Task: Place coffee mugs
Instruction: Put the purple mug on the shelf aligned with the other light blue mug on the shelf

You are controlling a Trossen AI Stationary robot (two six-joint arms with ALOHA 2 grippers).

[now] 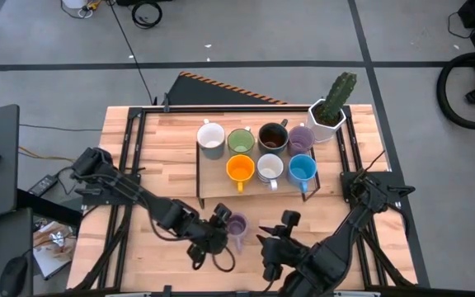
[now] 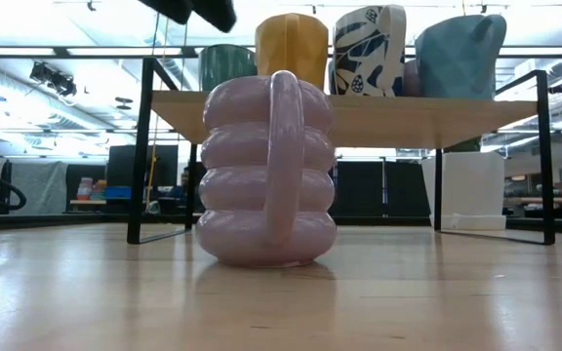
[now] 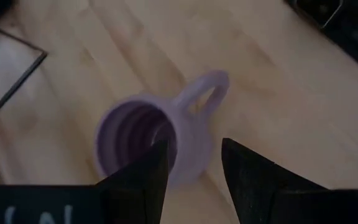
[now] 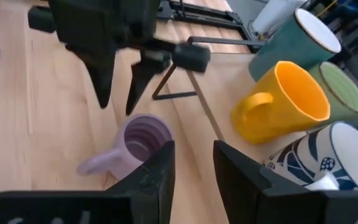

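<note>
A ribbed lavender mug [image 1: 237, 224] is standing upright on the bare worktop [image 1: 163, 165], near the front edge and a little left of centre. Its handle is facing the low camera and its mouth is open to the ceiling.

The left gripper [image 1: 221, 221] is hanging just above and beside that mug. In the left wrist view the two dark fingers [image 3: 138, 180] are standing narrowly apart, one over the mug's rim and the other outside its wall. In the right wrist view their tips are hanging above the rim, not pinching it. The mug is sitting on the wood by its own weight; it is not being held.

The right gripper [image 1: 272, 247] is waiting near the front edge, just to the right of the lavender mug. Its fingers [image 4: 157, 171] are set narrowly apart and are empty, pointing toward the mug and the shelf.

A low wooden shelf [image 1: 213, 177] on a black frame is sitting at mid-worktop toward the back. Seven mugs are standing on it in two rows. Back row: white mug [image 1: 211, 138], green mug [image 1: 240, 141], dark brown mug [image 1: 272, 137], second lavender mug [image 1: 301, 139]. Front row: orange mug [image 1: 240, 169], white patterned mug [image 1: 270, 168], blue mug [image 1: 302, 168].

A white pot with a cactus [image 1: 330, 111] is standing beside the shelf, near the back right corner.
</note>
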